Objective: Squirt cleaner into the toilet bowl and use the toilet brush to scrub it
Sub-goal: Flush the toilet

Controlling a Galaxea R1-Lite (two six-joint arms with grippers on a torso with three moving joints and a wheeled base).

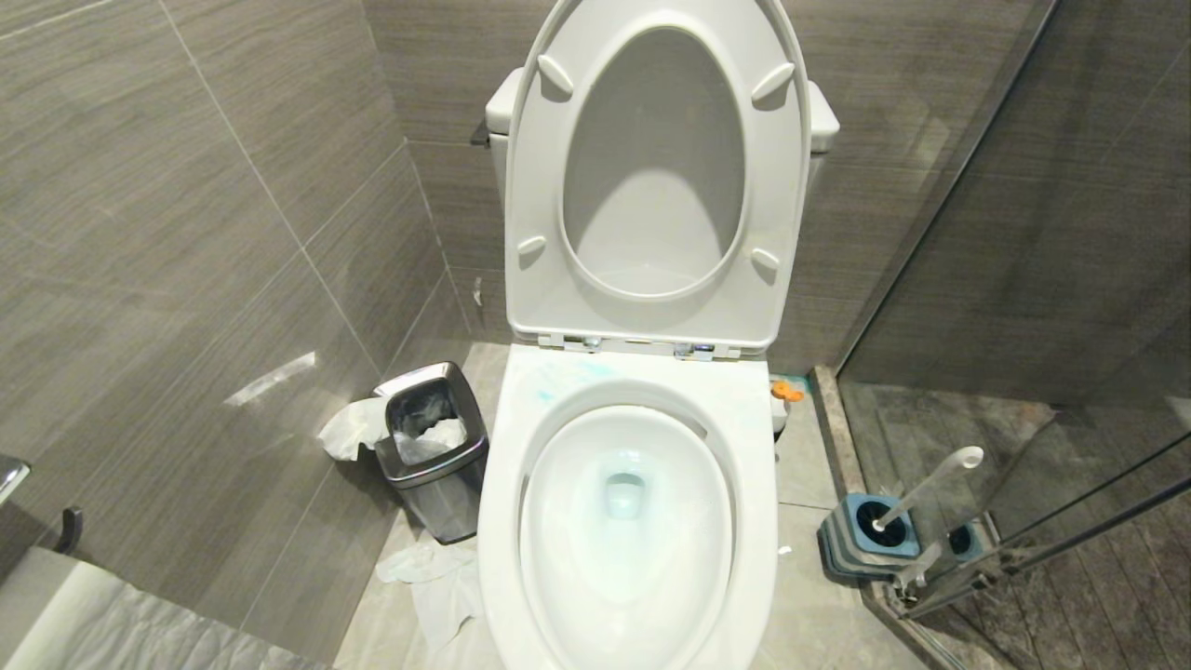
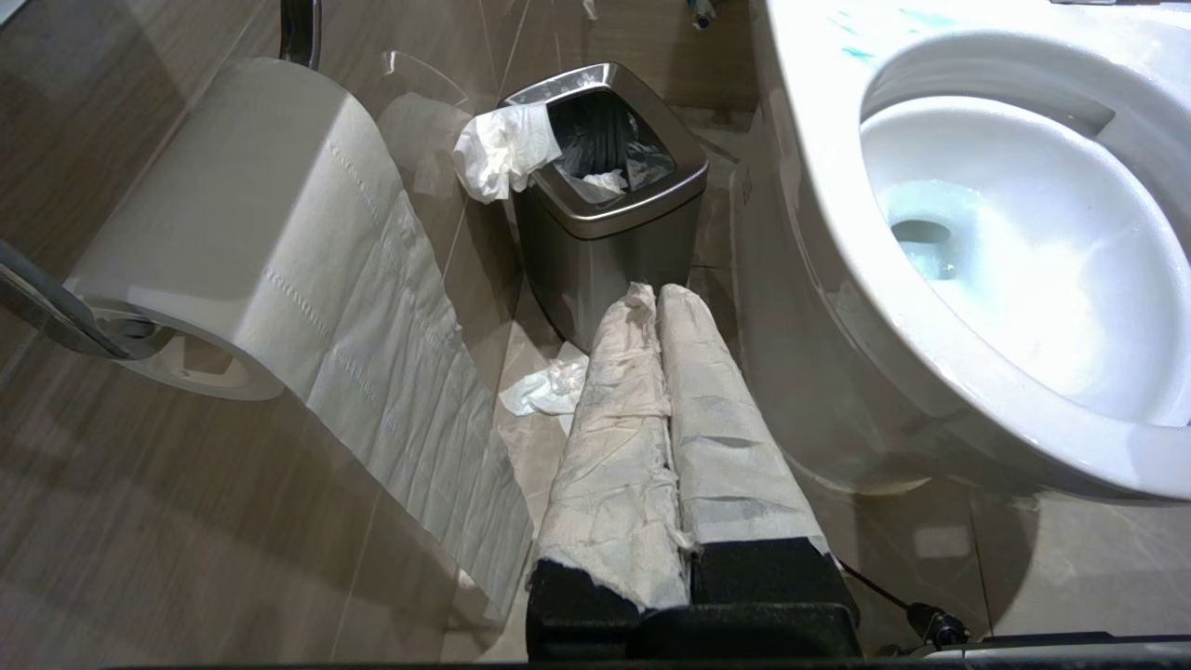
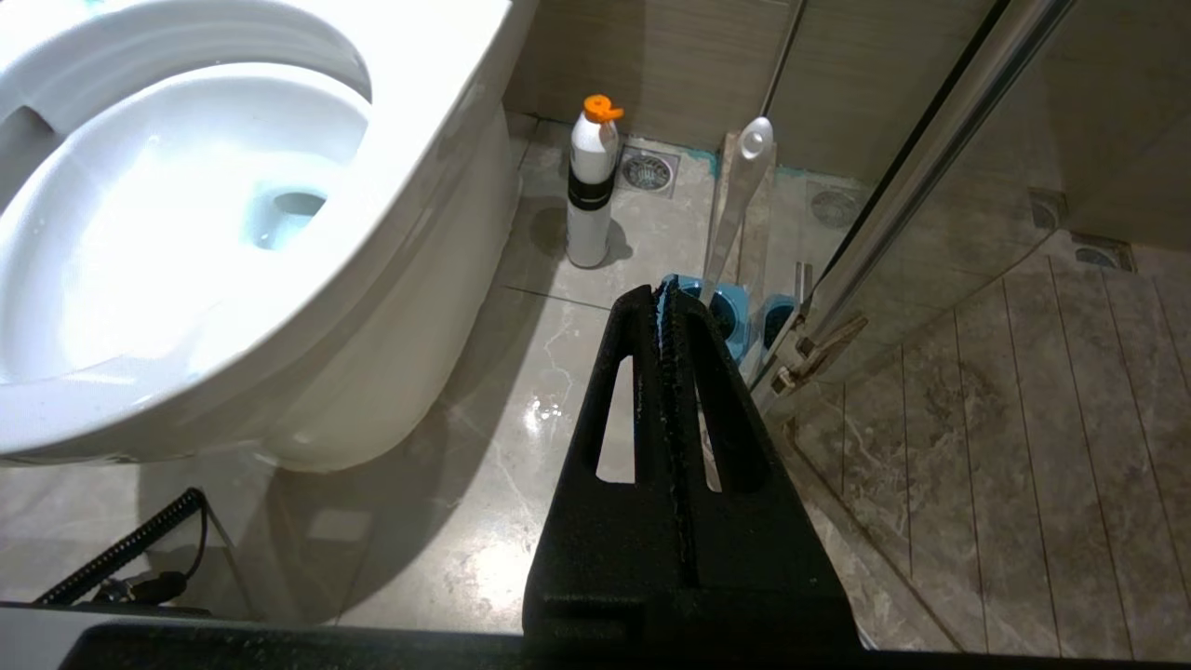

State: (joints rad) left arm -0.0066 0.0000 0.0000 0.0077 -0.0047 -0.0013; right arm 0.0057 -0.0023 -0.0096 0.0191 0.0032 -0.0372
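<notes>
Both of my pincers are pressed fully closed and hold nothing: the right gripper (image 3: pixel 662 298) hangs low in its wrist view, the left gripper (image 2: pixel 659 296), wrapped in paper, low in its own. As I judge it, the job is all but done. The cleaner (image 3: pixel 593 181) stands upright on the floor at upper centre of the right wrist view, beside the toilet bowl (image 1: pixel 625 521). The toilet brush (image 1: pixel 921 491) sits in its holder (image 1: pixel 861 540) at the head view's lower right. Faint blue tints the water, and squirting and scrubbing appear done.
</notes>
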